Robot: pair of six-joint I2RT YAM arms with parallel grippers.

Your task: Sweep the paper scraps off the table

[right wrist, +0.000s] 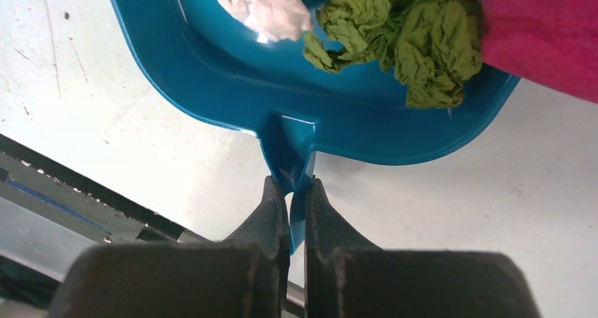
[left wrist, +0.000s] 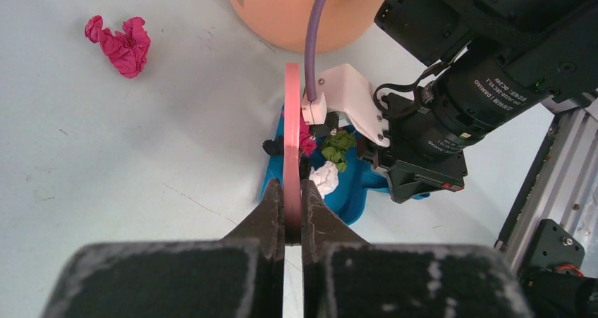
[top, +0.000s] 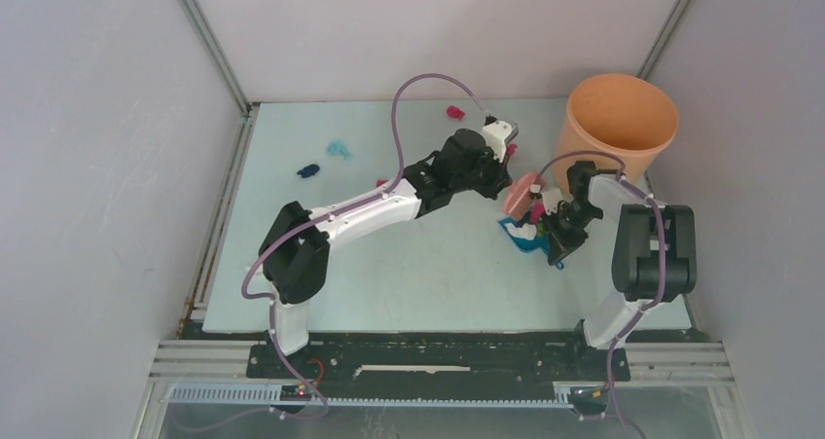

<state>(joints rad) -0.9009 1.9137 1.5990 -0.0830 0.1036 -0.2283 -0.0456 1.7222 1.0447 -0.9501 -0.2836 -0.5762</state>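
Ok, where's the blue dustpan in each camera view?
Top external: dustpan right of centre, under the pink brush.
Left wrist: mid-frame, just right of the brush that the left gripper holds.
Right wrist: fills the upper frame, its handle pinched by the right gripper.
Shared landmark: the white wad lying in the pan.

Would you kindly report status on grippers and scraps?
Left gripper shut on pink brush. Right gripper shut on blue dustpan handle. Some paper scraps in pan, others loose on table. Orange bin beside pan.
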